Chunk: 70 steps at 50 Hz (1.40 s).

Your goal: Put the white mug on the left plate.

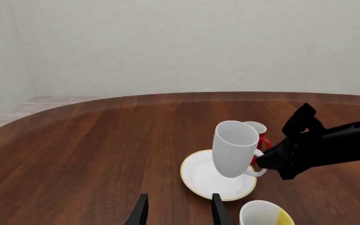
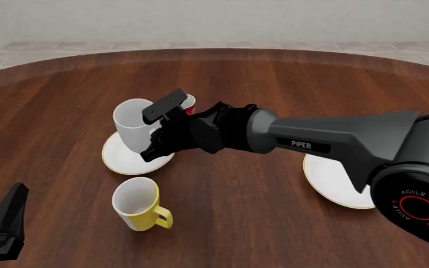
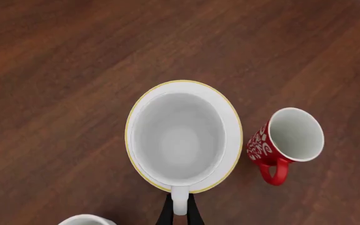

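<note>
The white mug (image 2: 134, 125) (image 1: 235, 150) (image 3: 178, 138) is held tilted over the left plate (image 2: 121, 159) (image 1: 196, 176) (image 3: 233, 140), its base low over the plate's middle; I cannot tell whether they touch. My right gripper (image 2: 158, 131) (image 1: 273, 157) (image 3: 179, 206) is shut on the mug's loop handle, with the arm reaching across from the right. Near the table's front left corner, well short of the plate, my left gripper (image 2: 4, 220) (image 1: 178, 211) stands open and holds nothing.
A red mug (image 2: 188, 103) (image 1: 258, 133) (image 3: 286, 140) stands right behind the left plate. A yellow mug (image 2: 138, 204) (image 1: 264, 215) (image 3: 86, 219) stands in front of it. The second plate (image 2: 334, 184) lies at the right, partly under the right arm.
</note>
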Motion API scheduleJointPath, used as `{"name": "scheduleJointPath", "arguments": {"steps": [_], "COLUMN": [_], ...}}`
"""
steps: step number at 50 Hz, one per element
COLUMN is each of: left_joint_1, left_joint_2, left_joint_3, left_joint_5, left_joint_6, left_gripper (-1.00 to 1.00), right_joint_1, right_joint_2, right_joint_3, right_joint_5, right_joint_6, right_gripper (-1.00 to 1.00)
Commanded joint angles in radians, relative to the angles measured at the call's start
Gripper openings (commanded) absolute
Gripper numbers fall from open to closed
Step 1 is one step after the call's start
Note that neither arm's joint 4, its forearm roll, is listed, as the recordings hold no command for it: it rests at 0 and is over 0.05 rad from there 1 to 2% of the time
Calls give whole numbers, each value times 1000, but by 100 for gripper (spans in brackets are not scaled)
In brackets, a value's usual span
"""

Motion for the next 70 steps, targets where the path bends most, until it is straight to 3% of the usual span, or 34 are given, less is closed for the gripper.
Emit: {"name": "scheduleJointPath", "arguments": {"steps": [1,70], "left_joint_1": [0,0], "left_joint_2": [0,0], "left_joint_3": [0,0], "left_joint_5": [0,0], "left_joint_6": [0,0], "left_gripper": [100,100], "right_joint_1": [0,-13], "right_joint_2": [16,110], "right_joint_3": [-18,-96], "right_joint_5": [0,13], "right_joint_6": [8,21], "right_gripper": [-100,-100]}}
